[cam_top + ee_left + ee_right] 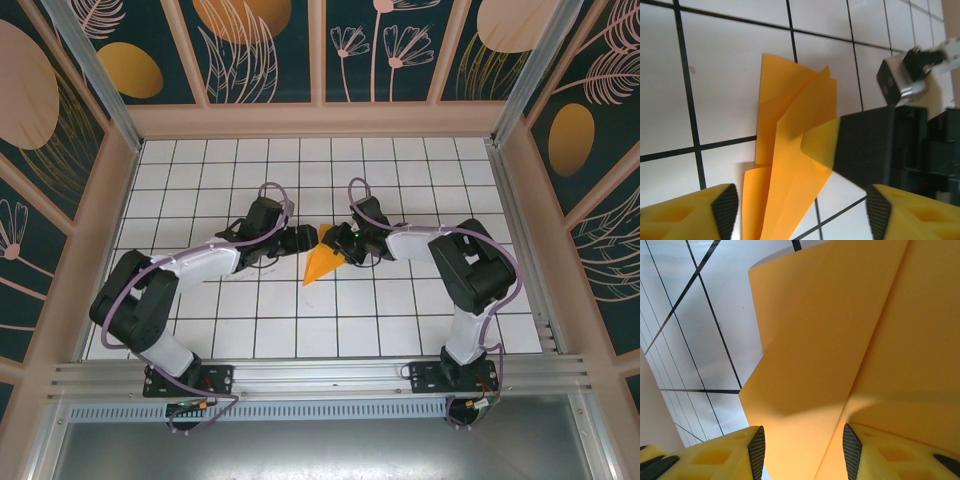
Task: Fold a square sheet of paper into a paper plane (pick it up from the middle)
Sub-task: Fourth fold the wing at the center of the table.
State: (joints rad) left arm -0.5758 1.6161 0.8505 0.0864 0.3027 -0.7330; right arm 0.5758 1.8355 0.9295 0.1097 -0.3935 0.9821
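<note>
Lying on the white tiled table (400, 170) is a bright-orange folded paper plane (790, 150). Left gripper (797, 210) and right gripper (804, 450) straddle it, jaws apart

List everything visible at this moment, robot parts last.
paper plane: one, bright orange, part-folded, table centre.
table: one, white with black grid, under everything.
walls: dark teal with orange and pink shapes, around the table.
rail: one, silver, near edge.
left arm: one, black and white, left side.
right arm: one, black and white, right side.
left tool: one, yellow fingers apart, over the plane.
right tool: one, yellow fingers apart, over the plane.
</note>
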